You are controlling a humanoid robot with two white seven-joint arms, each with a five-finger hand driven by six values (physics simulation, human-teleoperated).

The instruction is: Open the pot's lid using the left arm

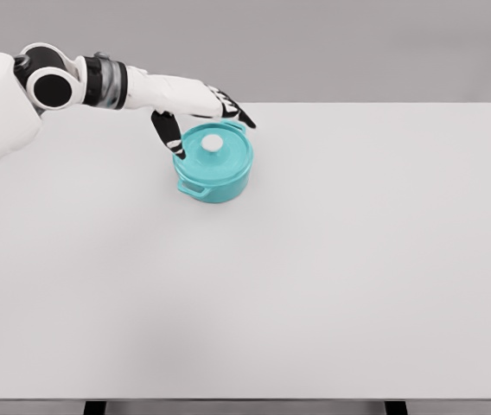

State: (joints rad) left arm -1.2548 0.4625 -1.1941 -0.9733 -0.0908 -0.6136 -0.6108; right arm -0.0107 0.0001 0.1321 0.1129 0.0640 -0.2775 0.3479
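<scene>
A teal pot with side handles stands on the white table, left of centre toward the back. Its teal lid with a white knob sits closed on it. My left hand hovers over the pot's back left rim, fingers spread: the thumb points down beside the lid's left edge and the other fingers reach past the far rim. It holds nothing. The right arm does not show.
Only the pot stands on the table. A plain grey wall lies behind the table's far edge, and the near edge runs along the bottom.
</scene>
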